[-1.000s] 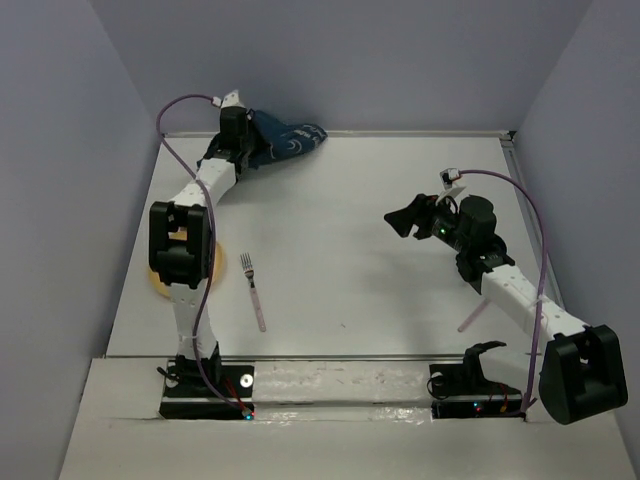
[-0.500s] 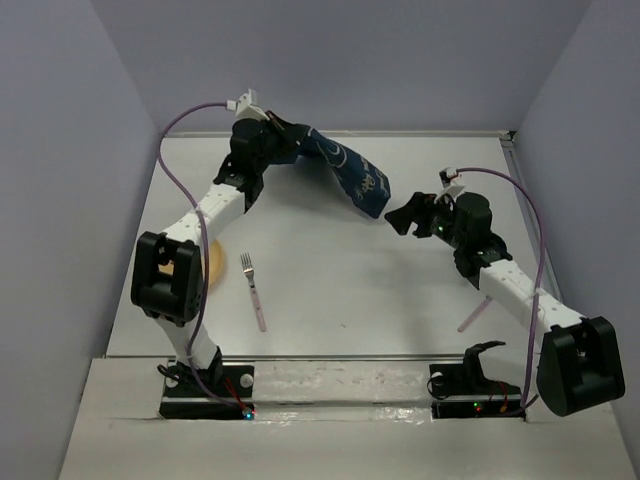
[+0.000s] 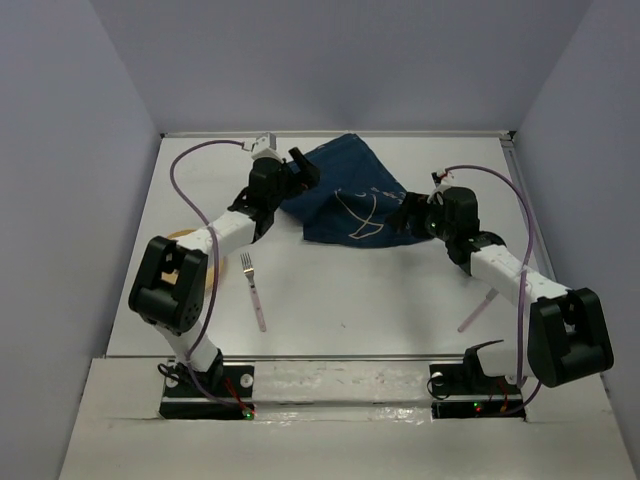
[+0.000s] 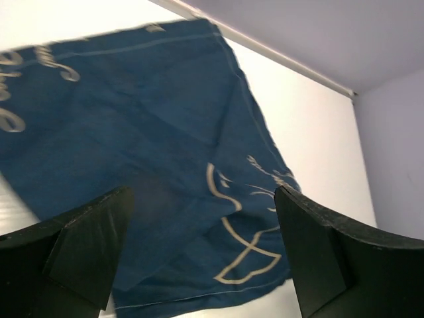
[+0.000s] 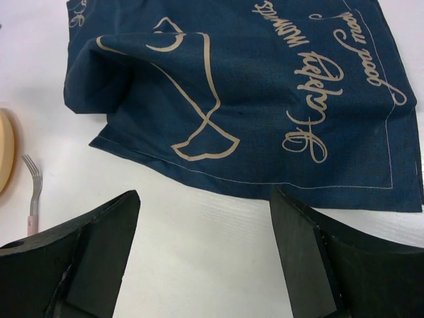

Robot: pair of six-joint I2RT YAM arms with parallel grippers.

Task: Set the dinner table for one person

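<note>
Seeing the blue cloth [image 3: 345, 200] lying spread on the white tabletop [image 3: 350, 290], upper middle of the overhead frame, between the two arms. Gold script and a looping line drawing are facing up. In the right wrist frame the cloth's left corner is sitting folded over.

The left pincer [image 3: 303, 167] is sitting at the cloth's upper-left edge in the overhead frame. Its own camera is showing both fingers standing wide apart, nothing between them. The cloth [image 4: 132, 132] is filling most of that frame, slightly blurred, with bare tabletop [image 4: 311, 119] showing at the right. Cannot tell whether the fingertips are touching the fabric.

The right pincer [image 3: 405, 215] is sitting at the cloth's right edge in the overhead frame, also spread wide and gripping nothing. Its camera is looking down past the fingers at the cloth's hemmed lower edge, with bare tabletop below it.

The fork [image 3: 254, 295] is lying left of centre in the overhead frame, tines pointing up-frame, just right of a tan plate [image 3: 214, 268] that the left arm is mostly hiding. A pink-handled utensil [image 3: 473, 312] is lying at lower right, partly under the right arm; cannot tell what kind.
</note>
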